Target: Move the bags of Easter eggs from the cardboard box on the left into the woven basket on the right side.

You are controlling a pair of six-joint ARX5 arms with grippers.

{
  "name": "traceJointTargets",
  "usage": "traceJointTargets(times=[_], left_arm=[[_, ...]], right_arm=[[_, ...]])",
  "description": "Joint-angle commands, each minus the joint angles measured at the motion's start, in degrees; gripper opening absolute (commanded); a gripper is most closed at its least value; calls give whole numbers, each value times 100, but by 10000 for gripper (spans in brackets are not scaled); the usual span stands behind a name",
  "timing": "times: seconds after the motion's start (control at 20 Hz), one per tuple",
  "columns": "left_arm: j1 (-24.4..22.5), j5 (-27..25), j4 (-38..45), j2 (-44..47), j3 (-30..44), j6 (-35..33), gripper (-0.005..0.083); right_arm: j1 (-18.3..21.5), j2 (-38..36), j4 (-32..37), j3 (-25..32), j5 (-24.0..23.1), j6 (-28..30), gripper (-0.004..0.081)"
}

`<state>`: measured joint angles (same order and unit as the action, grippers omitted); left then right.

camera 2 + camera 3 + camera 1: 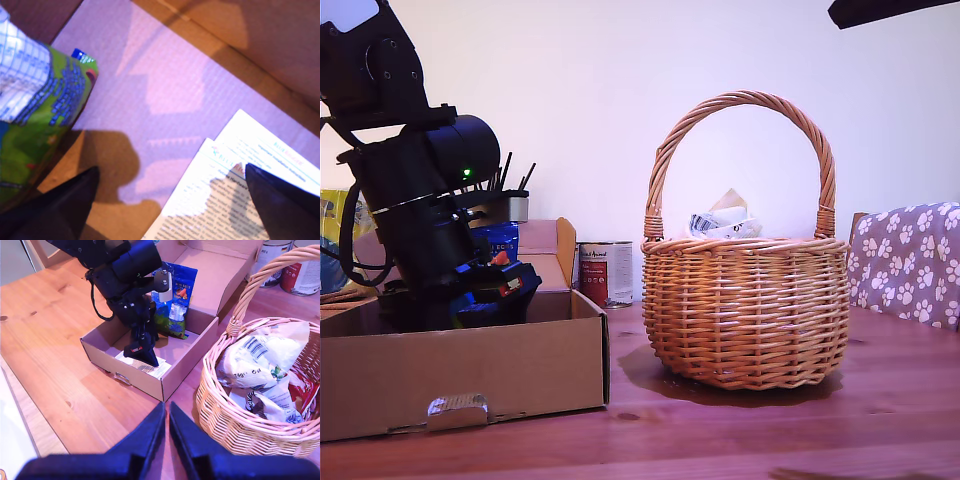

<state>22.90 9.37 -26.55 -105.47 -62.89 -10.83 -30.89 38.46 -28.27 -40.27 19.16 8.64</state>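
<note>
Cardboard box holds my first hand, spread, empty | my second hand closed, empty

The wooden table carries the cardboard box, the woven basket and tins.

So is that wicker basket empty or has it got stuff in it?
Not empty. The woven basket holds crumpled white packets; one pokes above its rim in the exterior view.
</note>
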Motion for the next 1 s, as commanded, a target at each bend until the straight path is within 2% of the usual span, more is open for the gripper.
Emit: traceJointTargets(times=[0.0,0.35,0.65,0.8,0.95], left_arm=[[35,-81,173,1394,57,-9,790],[35,-79,273,1399,57,22,790],[-24,59,-422,1604,57,-107,789],[-234,428,-815,2050,57,-568,789],[-511,774,-1401,2590,57,-1720,789]], right_arm=[[33,-4,4,111,-24,-42,0],[28,66,13,98,-22,-79,-1],[26,76,188,98,-22,-111,-1],[26,76,184,98,-24,-109,-1],[26,76,181,98,-24,-109,-1]])
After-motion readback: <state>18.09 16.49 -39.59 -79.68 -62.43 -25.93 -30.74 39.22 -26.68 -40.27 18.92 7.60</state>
